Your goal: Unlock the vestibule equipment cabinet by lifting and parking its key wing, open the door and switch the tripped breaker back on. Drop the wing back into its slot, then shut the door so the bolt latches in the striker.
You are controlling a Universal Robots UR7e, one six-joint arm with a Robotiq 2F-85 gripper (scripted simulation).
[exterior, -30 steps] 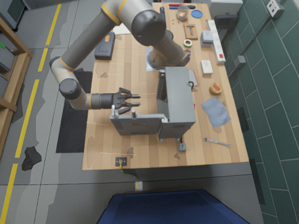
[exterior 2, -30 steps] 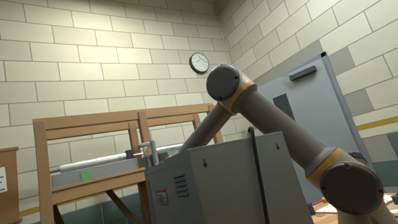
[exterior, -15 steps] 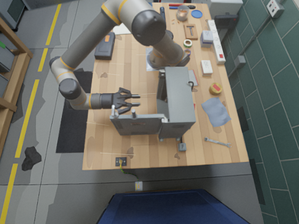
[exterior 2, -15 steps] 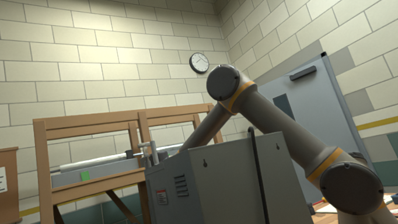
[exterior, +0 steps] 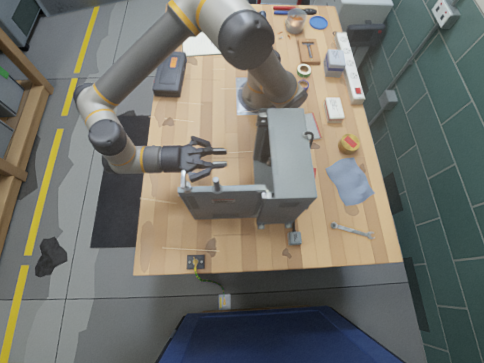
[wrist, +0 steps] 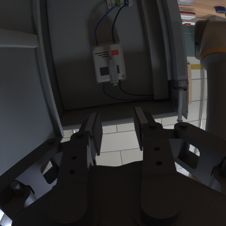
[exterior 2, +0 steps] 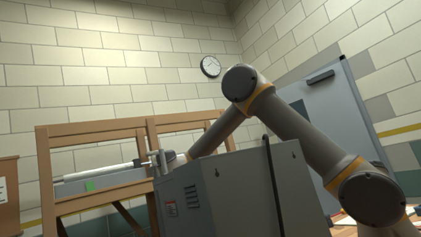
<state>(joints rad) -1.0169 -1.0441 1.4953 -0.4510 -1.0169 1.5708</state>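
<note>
The grey equipment cabinet [exterior: 287, 167] stands on the wooden bench with its door [exterior: 222, 200] swung wide open toward the left. Inside on the back wall sits the white breaker box [wrist: 109, 62] with a grey toggle [wrist: 112, 70], a red mark and wires above and below. My gripper [exterior: 220, 157] is level with the cabinet's top edge, in front of it and higher than the breaker. It is partly open and holds nothing. Two pins stand up from the door's top edge [exterior: 200, 181]; I cannot tell which is the key wing.
Behind the cabinet the arm's base [exterior: 265, 95] is mounted on the bench. Right of the cabinet lie a grey cloth [exterior: 350, 180], a wrench [exterior: 352, 231], a yellow tape roll [exterior: 348, 143] and sockets. A dark case [exterior: 170, 73] sits at the left rear.
</note>
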